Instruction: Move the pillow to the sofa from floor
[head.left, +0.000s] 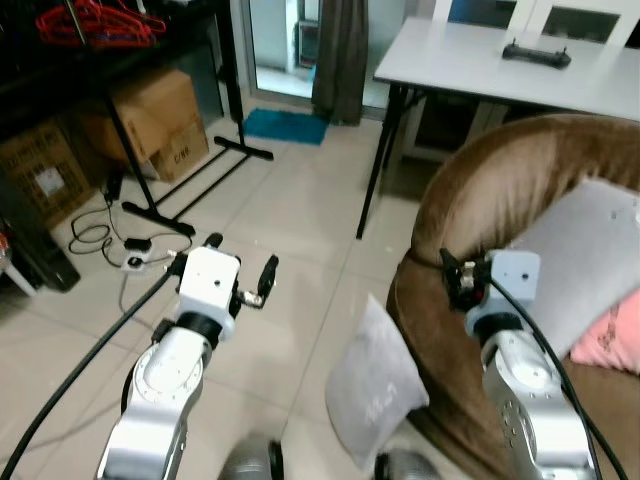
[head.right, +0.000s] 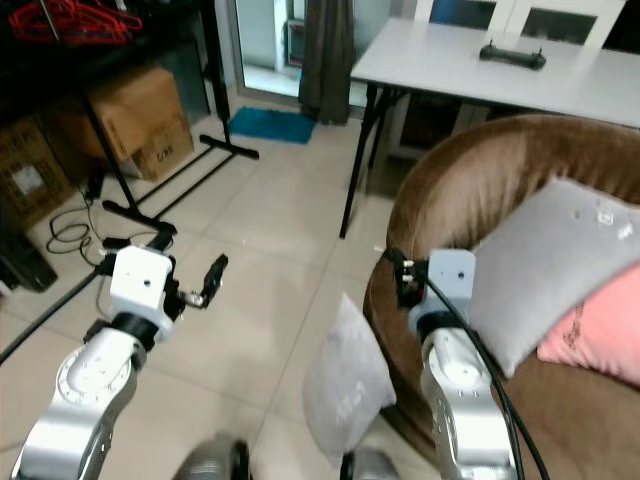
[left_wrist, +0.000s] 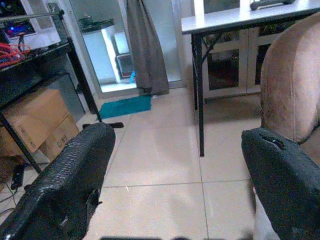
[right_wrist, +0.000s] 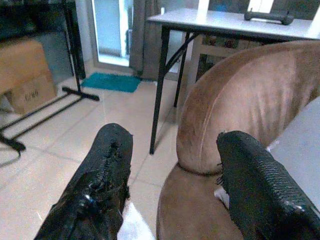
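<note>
Grey pillow (head.left: 372, 385) on the tile floor (head.left: 290, 220), propped on edge and leaning against the base of the brown sofa (head.left: 470, 190), right in front of the robot and between its two arms. Left gripper (head.left: 242, 270) is raised over open floor, well to the left of the pillow, fingers (left_wrist: 70, 185) spread wide with nothing between them; through the gap the left wrist view looks across the tiles to a teal mat (left_wrist: 125, 106) and a grey curtain (left_wrist: 145, 47). Right gripper (head.left: 455, 278) hangs at the sofa's rounded arm, just above and to the right of the pillow, its fingers (right_wrist: 260, 185) parted too and holding nothing; the right wrist view catches a pale corner of the pillow (right_wrist: 135, 227) low between them, not touching. On the sofa seat, a second grey cushion (head.left: 585, 265) leans against the backrest, with a pink cushion (head.left: 612, 340) just beside it at the far right. Behind the sofa stands a white table (head.left: 480, 60) on black legs, a dark controller (head.left: 536, 53) lying on top. Off to the left, cardboard boxes (head.left: 150, 120) sit under a black rack (head.left: 135, 150) hung with red hangers (head.left: 95, 22), and a white power strip (head.left: 135, 262) with cables lies on the tiles.
</note>
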